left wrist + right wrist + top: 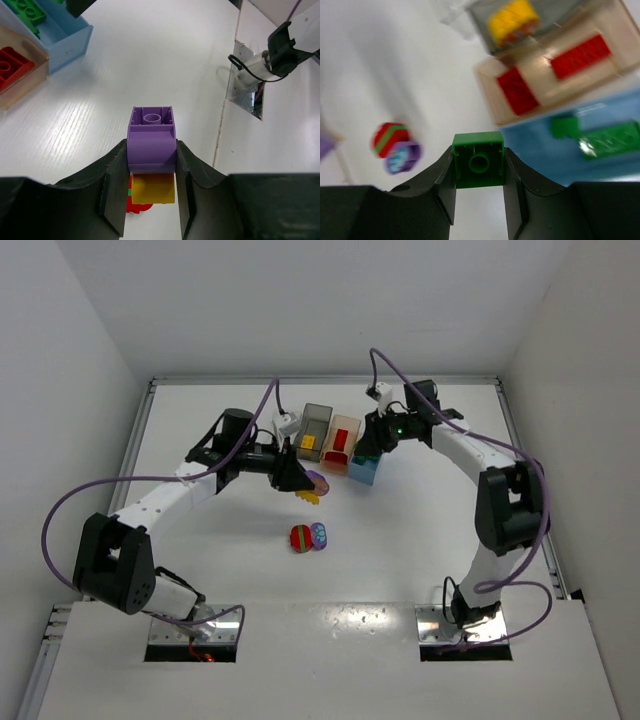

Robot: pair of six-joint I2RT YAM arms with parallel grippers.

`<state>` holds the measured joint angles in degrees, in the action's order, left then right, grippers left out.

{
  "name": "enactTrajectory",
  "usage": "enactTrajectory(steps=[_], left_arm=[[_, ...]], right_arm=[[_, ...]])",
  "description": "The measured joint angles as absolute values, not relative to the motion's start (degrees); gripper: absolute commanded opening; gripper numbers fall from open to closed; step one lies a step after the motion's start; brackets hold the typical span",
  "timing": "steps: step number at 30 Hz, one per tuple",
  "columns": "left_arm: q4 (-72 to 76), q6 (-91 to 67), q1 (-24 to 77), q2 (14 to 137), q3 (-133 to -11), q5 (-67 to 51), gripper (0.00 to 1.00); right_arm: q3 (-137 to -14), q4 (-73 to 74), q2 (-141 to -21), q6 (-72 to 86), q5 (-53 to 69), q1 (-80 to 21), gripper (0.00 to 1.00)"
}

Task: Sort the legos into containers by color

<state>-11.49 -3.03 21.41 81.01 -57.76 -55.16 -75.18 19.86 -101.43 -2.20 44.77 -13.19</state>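
Clamping one purple brick (151,135) joined to a yellow brick (152,189), the left gripper (151,156) hangs above the desk (150,60); the right gripper (479,167) pinches one green brick (478,159) near the blue bin (535,145). Its wrist view shows two red bricks (517,90) in the tan bin (540,65).

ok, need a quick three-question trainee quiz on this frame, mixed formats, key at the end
1. True or false: the right gripper is shut on a green brick.
2. Which colour of bricks lies in the light blue bin? A red, B green, C yellow.
3. The left gripper is shut too. What colour is the clamped brick, the one with the yellow brick against its underside?

Key: 1 true; 2 B; 3 purple.
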Motion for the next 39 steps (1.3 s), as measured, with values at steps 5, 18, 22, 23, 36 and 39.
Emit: enactTrajectory(steps=[5, 18, 22, 23, 36, 39], left_arm=[[-11.5, -2.2, 21.4, 81.0, -57.8, -52.6, 0.0], [-12.5, -0.8, 21.4, 81.3, -58.8, -52.6, 0.0], [-12.8, -0.6, 21.4, 81.9, -58.8, -54.7, 0.0], [-12.8, -0.6, 21.4, 82.1, -58.8, -55.2, 0.0], [-13.2, -0.7, 21.9, 83.4, -61.0, -59.1, 0.0], [-13.2, -0.7, 22.4, 83.4, -61.1, -59.4, 0.0]], right_arm=[[-76.2, 19.3, -108.5, -3.9, 31.0, -13.3, 0.05], [-77.3, 20.4, -109.4, -7.6, 37.3, -12.0, 0.79], [-77.4, 23.4, -105.8, -9.0, 53.2, -10.4, 0.78], [-77.5, 24.6, -104.7, -9.6, 56.6, -10.3, 0.78], [-77.3, 31.0, -100.4, -12.8, 69.5, -20.9, 0.8], [-77.3, 31.4, -100.4, -13.2, 69.4, -21.7, 0.8]])
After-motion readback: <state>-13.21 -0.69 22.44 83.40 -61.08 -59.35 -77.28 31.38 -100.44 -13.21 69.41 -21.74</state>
